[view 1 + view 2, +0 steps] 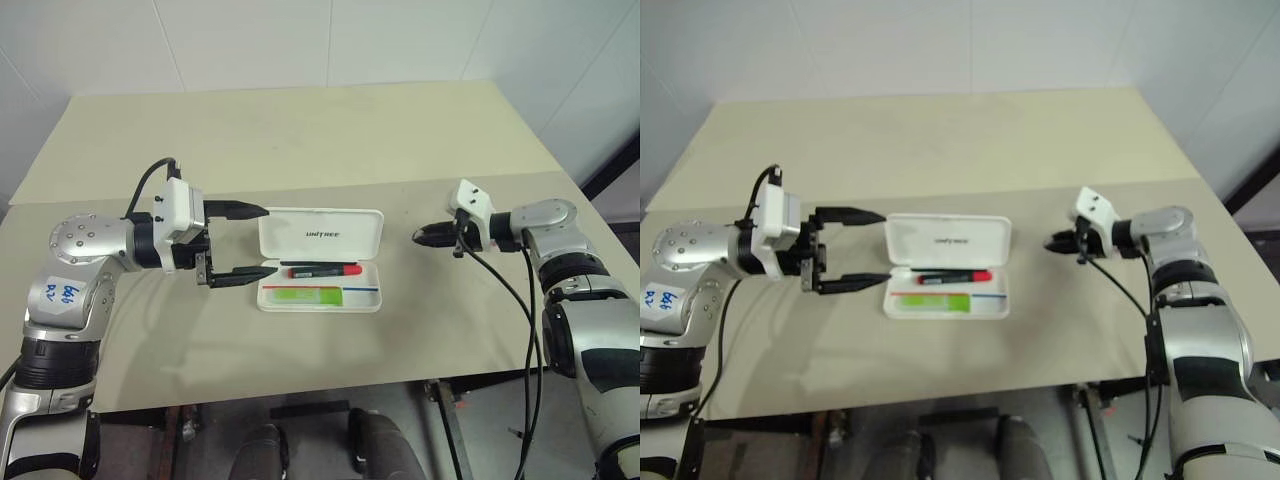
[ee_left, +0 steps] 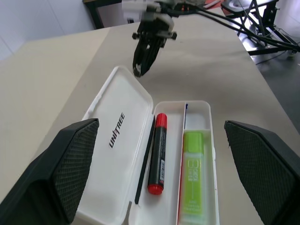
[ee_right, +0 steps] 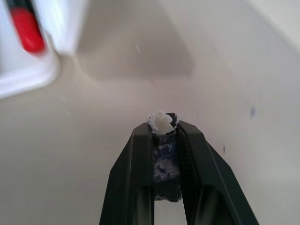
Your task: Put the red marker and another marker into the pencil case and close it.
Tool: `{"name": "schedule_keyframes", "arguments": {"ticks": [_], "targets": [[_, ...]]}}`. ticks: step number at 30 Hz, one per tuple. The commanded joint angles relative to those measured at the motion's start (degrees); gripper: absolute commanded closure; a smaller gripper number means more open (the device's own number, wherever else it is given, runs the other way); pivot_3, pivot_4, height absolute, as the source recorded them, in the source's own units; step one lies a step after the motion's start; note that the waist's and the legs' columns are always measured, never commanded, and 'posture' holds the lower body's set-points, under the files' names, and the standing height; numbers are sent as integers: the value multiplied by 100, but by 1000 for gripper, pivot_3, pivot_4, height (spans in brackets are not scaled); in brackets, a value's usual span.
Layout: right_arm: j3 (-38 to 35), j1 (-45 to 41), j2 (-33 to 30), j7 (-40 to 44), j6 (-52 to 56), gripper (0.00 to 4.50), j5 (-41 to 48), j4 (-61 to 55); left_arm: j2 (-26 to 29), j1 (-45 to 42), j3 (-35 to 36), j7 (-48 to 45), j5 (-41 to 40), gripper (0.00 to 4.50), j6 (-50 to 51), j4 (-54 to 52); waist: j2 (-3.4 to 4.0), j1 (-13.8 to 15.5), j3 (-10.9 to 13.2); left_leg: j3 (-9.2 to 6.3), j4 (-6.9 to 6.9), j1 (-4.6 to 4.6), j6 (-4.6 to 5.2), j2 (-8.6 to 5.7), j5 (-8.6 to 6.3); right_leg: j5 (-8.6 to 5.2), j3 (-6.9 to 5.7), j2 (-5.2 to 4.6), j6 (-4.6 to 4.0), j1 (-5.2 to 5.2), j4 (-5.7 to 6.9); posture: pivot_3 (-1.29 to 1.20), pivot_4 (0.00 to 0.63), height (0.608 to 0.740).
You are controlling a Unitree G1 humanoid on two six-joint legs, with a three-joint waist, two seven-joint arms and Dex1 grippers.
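The white pencil case lies open in the middle of the table, its lid with dark lettering folded back. Inside it, the red marker with its black section lies next to a thin black pen, which is nearest the lid. The light green marker lies beside it, nearer the front wall. My left gripper is open at the case's left end, one finger by the lid and one by the tray. In the left wrist view both markers lie between its pads. My right gripper is shut, off the case's right end, holding neither marker.
The beige table stretches far behind the case, with a seam running across it. Its front edge is close to me. A black cable hangs from my right wrist over the table's right side.
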Motion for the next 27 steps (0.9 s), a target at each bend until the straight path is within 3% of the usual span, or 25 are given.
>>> {"name": "schedule_keyframes", "arguments": {"ticks": [1, 8, 13, 19, 27], "targets": [[-273, 193, -90, 502, 86, 4143, 553, -977, -43, 104, 57, 20, 28, 0, -223, 9, 0, 12, 0, -1, 0, -1, 0, 0, 0, 0, -1, 0, 0, 0, 0, 0, 150, 740], [-305, 2337, -120, 612, 2221, 4143, 1821, -5197, -161, 410, 33, 135, 16, 0, -297, -75, 1, 96, 0, -18, -1, -10, 1, 11, -1, 0, -14, -12, 0, -1, -1, 0, 150, 740], [-67, 3606, 112, -191, 3723, 4143, 2478, -7796, -280, 544, -48, 164, 32, 0, -329, -58, 0, 76, 0, -20, 11, -4, 39, 4, -18, 2, -10, -26, 3, 2, 12, 0, 150, 740], [239, 3927, 208, -657, 4087, 4143, 2584, -8377, -366, 465, -147, 175, 40, 0, -337, 4, 0, 73, 0, -26, 21, 8, 38, -3, -12, 5, -9, -24, -6, 1, 22, 0, 150, 740], [739, 3661, 300, -706, 3594, 4143, 2215, -7694, -407, 485, -189, 205, 52, 0, -326, -31, 0, 68, 0, -25, 23, 10, 37, -10, -5, 8, -9, -16, -12, 1, 27, 0, 150, 740]]}}
